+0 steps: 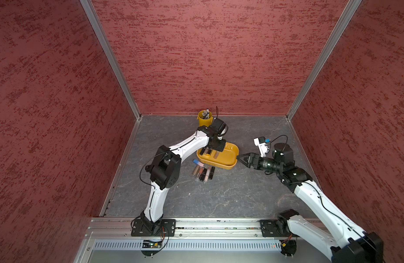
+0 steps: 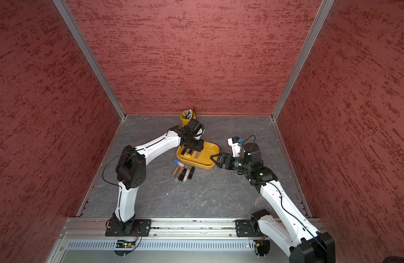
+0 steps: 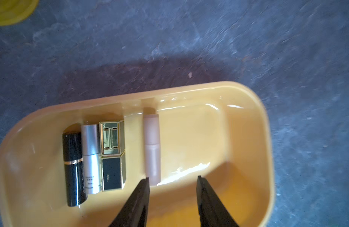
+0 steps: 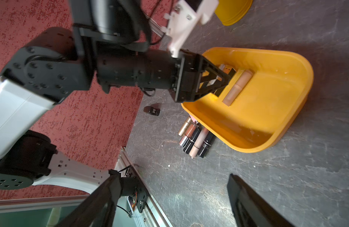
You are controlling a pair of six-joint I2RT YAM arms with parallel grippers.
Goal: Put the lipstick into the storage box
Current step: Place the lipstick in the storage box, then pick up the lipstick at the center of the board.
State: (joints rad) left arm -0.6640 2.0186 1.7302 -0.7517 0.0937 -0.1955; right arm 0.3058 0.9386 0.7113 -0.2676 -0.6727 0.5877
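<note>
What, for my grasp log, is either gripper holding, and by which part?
Nothing. The left gripper is open above the storage box, the pink lipstick lying free inside; the right gripper is open, empty.

In a top view the storage box is offering me its bare right half — lipsticks are crowding its left end, loose tubes lining the table below, my right gripper flanking its right rim.

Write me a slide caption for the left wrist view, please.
Open left gripper above four lipsticks lying in the yellow storage box.
</note>
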